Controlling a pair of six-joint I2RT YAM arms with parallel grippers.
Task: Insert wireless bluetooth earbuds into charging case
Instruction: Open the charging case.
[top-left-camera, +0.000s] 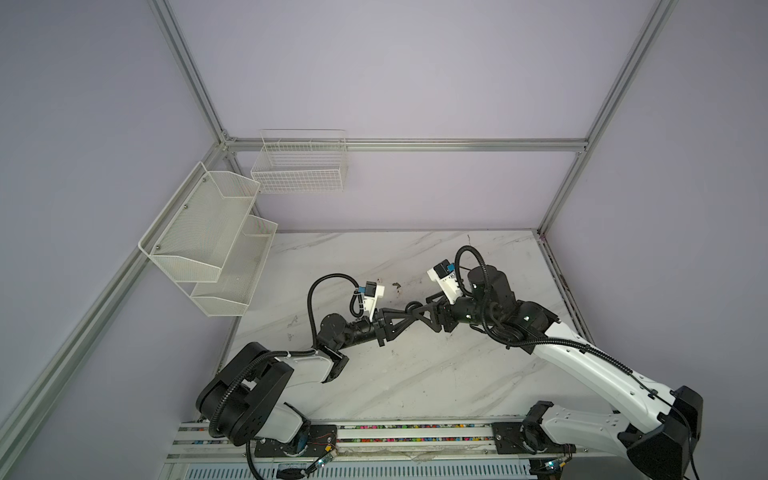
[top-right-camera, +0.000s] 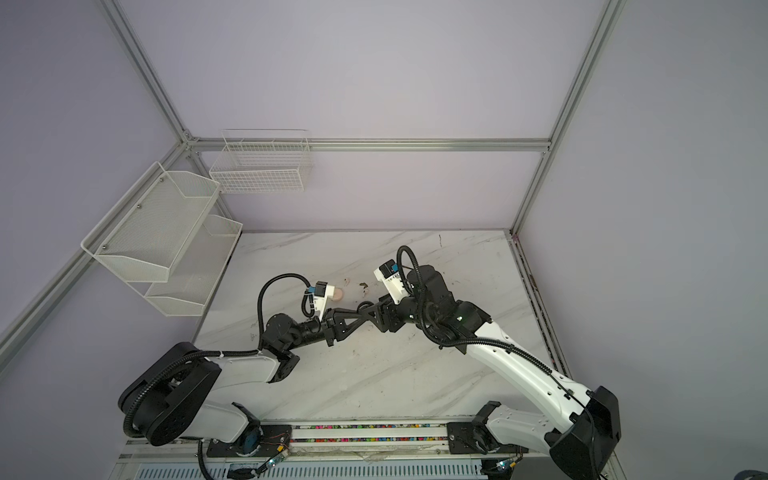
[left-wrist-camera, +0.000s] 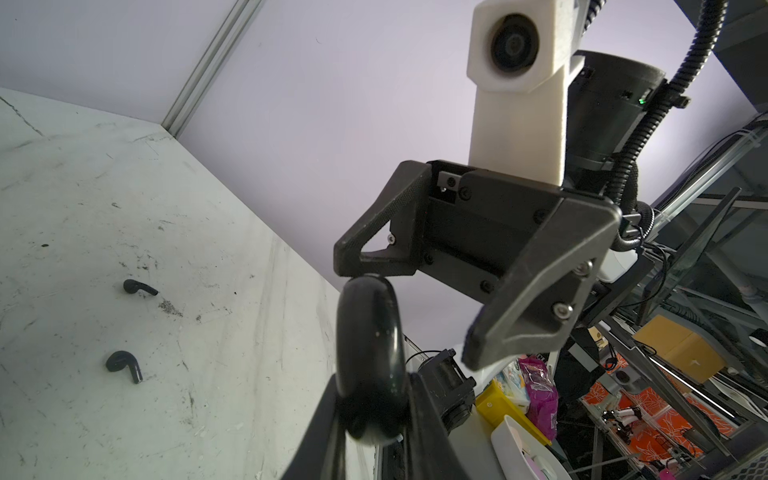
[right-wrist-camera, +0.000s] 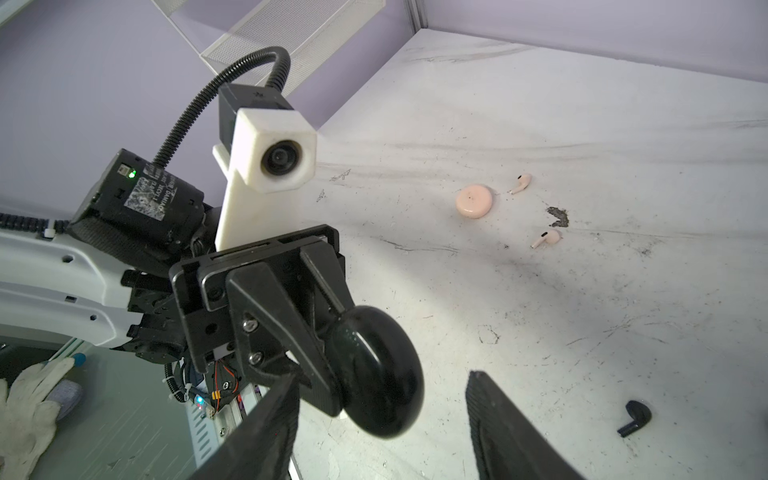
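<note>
Left gripper (left-wrist-camera: 371, 409) of mine is pressed shut on the black charging case (left-wrist-camera: 370, 340), holding the round puck edge-on in the air above the marble tabletop (top-left-camera: 415, 374). Opposite it, my right gripper (left-wrist-camera: 409, 311) faces the same case with its jaws spread wide. One of its fingertips (left-wrist-camera: 357, 268) sits right at the case's rim, and I cannot tell whether it touches. The other stands well clear, so this gripper grips nothing.

Down on the tabletop a pink charging case (right-wrist-camera: 473, 201) lies flat. One pale earbud (right-wrist-camera: 521, 183) lies just beside it, and another pale earbud (right-wrist-camera: 547, 238) lies near that one, with a dark smudge (right-wrist-camera: 559, 216) beside them. One black earbud (left-wrist-camera: 139, 287) and a second black earbud (left-wrist-camera: 124, 365) lie near each other, well apart from the pink charging case. All four earbuds lie loose on the marble, apart from both cases.
</note>
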